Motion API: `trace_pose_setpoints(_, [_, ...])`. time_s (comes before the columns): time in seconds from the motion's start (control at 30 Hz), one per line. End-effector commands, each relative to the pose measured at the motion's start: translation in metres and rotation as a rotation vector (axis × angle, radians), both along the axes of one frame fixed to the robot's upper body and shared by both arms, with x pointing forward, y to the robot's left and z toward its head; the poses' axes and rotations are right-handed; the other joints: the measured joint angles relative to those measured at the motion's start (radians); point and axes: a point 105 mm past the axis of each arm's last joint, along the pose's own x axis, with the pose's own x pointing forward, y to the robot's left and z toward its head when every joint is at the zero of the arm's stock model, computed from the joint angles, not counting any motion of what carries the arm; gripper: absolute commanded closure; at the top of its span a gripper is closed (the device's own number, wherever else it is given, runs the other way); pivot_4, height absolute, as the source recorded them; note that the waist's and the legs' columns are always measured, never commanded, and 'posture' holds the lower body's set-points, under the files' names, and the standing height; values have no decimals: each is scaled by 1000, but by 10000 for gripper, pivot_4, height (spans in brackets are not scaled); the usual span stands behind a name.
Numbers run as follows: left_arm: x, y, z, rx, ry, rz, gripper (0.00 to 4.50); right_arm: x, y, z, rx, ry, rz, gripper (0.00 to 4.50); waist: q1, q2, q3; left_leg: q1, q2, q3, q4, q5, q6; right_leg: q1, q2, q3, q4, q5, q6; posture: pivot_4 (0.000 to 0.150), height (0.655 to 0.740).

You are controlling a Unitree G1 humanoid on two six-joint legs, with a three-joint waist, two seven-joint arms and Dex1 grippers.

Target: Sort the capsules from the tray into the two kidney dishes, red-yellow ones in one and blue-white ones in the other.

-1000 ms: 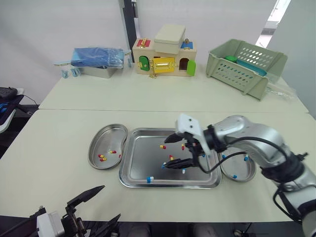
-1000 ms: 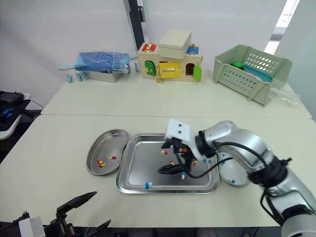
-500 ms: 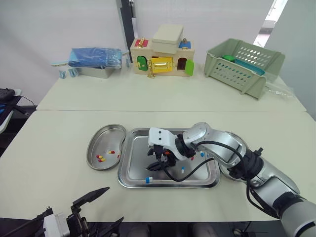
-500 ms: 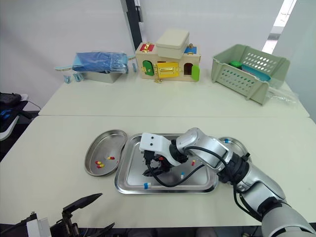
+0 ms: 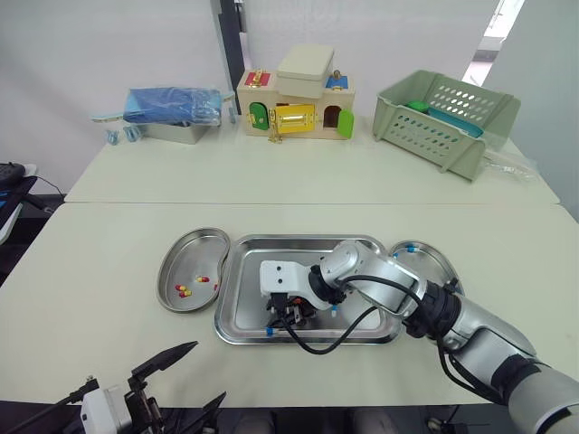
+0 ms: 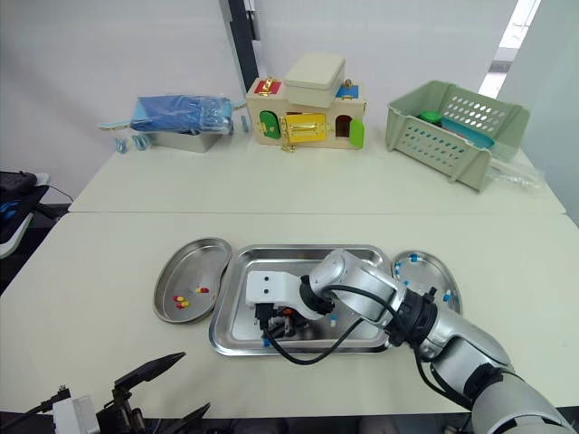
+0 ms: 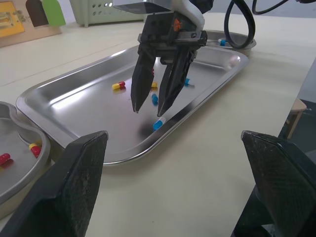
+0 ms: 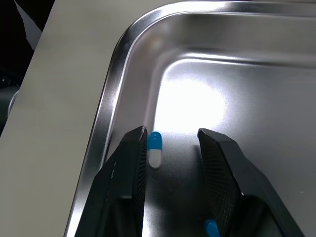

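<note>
A steel tray (image 5: 308,240) lies mid-table with a few loose capsules. My right gripper (image 5: 282,318) points down into its front left corner, fingers narrowly apart. A blue-white capsule (image 8: 154,149) lies on the tray floor between them, right beside one finger (image 8: 129,173), not pinched. More capsules lie behind it, several red-yellow (image 7: 118,85) and two blue-white (image 7: 154,98). The left kidney dish (image 5: 181,258) holds red-yellow capsules (image 5: 185,290). The right kidney dish (image 5: 439,267) holds blue-white ones (image 5: 409,247). My left gripper (image 5: 204,378) hangs open and empty at the table's front edge.
At the back of the table stand a wooden toy house (image 5: 294,99), a green plastic basket (image 5: 448,113) on the right, and a metal box with a blue bag (image 5: 172,107) on the left. The tray's raised rim (image 8: 111,113) runs close beside my right fingers.
My right gripper has swung left across the tray and down into its front left corner, and its fingers have drawn much closer together. My left gripper has stayed put.
</note>
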Motion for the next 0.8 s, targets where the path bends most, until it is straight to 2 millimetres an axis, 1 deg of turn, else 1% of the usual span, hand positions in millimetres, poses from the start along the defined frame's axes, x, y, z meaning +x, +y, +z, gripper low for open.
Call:
trace_pose_setpoints(0.03, [-1,-3,6,9,-27,-20,0,-3,4,9,40,-17,28,27140,0,0,0,0,0,0,0,0,0,0,0,0,0,0,0,1500,7400])
trace_pose_setpoints(0.2, [-1,-3,7,10,-26,-20,0,-3,4,4,25,-38,39,27140,0,0,0,0,0,0,0,0,0,0,0,0,0,0,0,1500,7400])
trace_pose_setpoints(0.37, [0,-3,8,11,-26,-13,0,-2,3,-4,-9,-120,87,27140,0,0,0,0,0,0,0,0,0,0,0,0,0,0,0,1500,7400])
trace_pose_setpoints(0.5, [-1,-4,8,11,-20,-12,0,-6,3,-6,-12,-130,119,27140,0,0,0,0,0,0,0,0,0,0,0,0,0,0,0,1500,7400])
trace_pose_setpoints(0.8, [-1,-4,8,14,-15,-4,0,1,0,-13,-46,-175,122,27140,0,0,0,0,0,0,-1,0,0,0,0,0,0,0,0,1500,7400])
